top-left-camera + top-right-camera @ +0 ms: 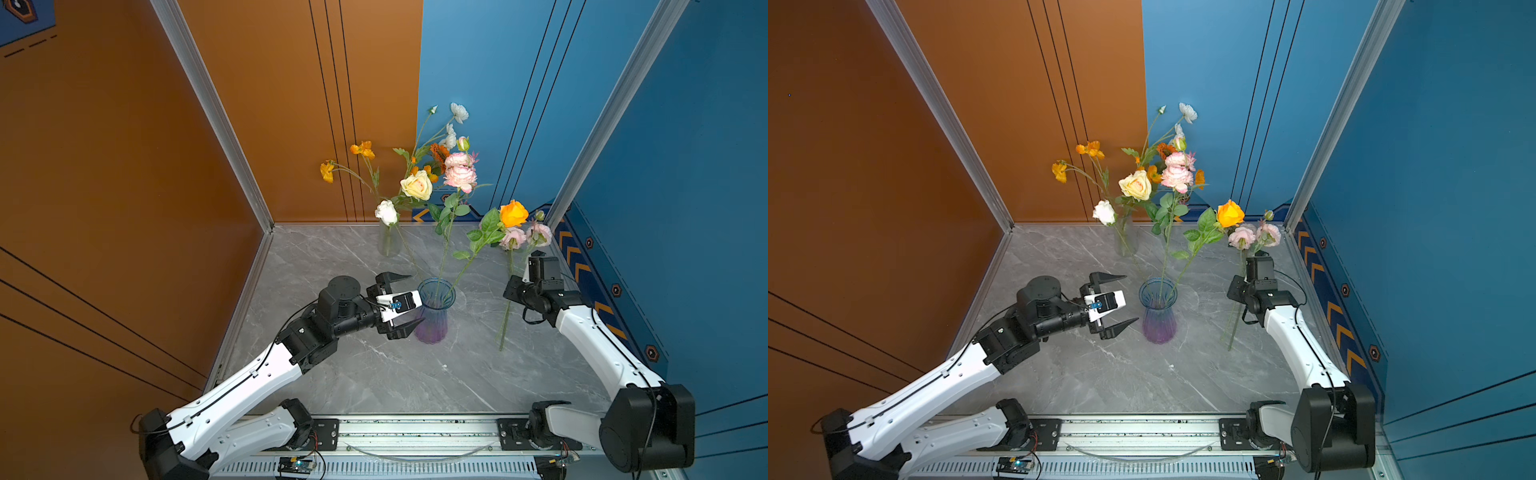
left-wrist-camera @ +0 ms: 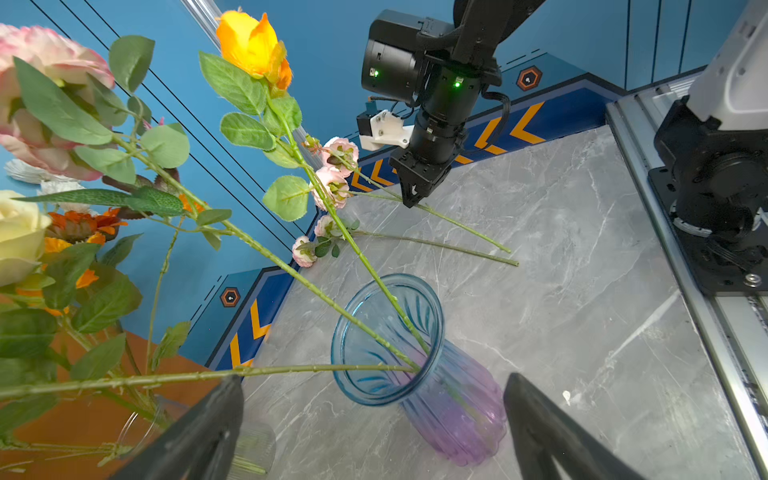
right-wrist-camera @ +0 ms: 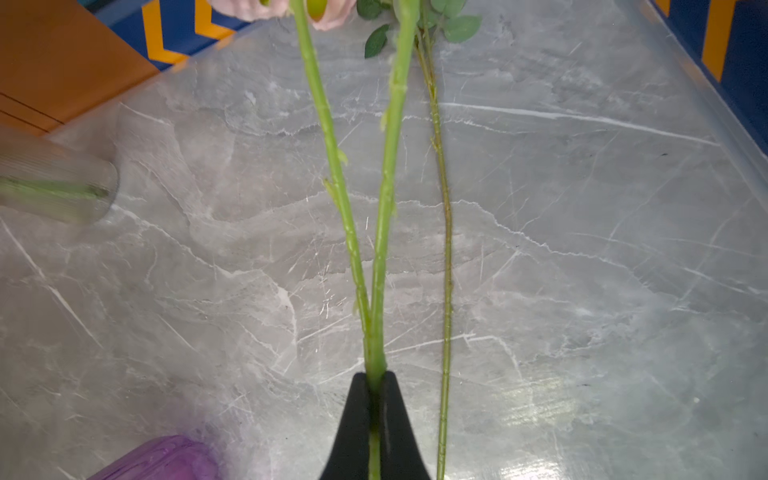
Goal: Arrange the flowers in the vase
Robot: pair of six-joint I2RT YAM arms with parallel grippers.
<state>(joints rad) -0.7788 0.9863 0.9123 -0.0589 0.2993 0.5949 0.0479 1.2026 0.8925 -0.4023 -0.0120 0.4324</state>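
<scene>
Our right jaws pinch the pink flower stem (image 3: 375, 357), a grip hidden from both top views; left jaws gape, vase (image 1: 432, 328) just ahead, open bench (image 1: 374, 374) beside them.

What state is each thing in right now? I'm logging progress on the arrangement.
blue-purple vase: upright, three stems inside.
clear vase: upright, holding several flowers.
left gripper: open, empty, beside the blue-purple vase.
pink flower: stem clamped in the right gripper.
right gripper: shut on the pink flower.
second pink flower: lying loose on the table.
</scene>
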